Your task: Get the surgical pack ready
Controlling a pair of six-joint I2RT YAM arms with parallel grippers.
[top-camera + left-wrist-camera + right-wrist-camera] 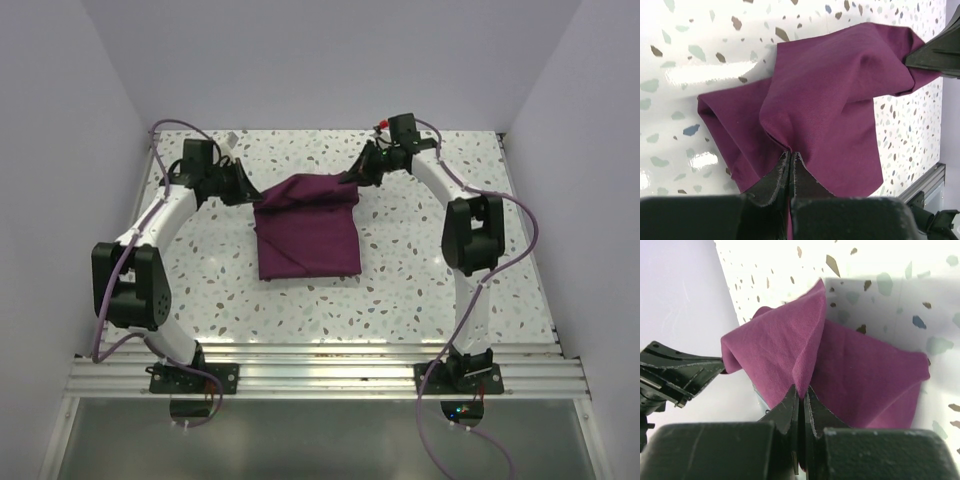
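The plum-purple cloth (306, 228) of the surgical pack lies folded on the speckled table, its far edge lifted between both arms. My left gripper (250, 194) is shut on the cloth's far left corner; in the left wrist view the cloth (830, 100) bunches into the pinched jaws of that gripper (791, 154). My right gripper (352, 178) is shut on the far right corner, where a fold of cloth (790, 347) runs into the closed jaws of the gripper (801, 391). Whatever lies under the cloth is hidden.
A white wall stands behind the table, with side walls left and right. An aluminium rail (320, 372) runs along the near edge by the arm bases. A small white piece is part of the left arm's gripper.
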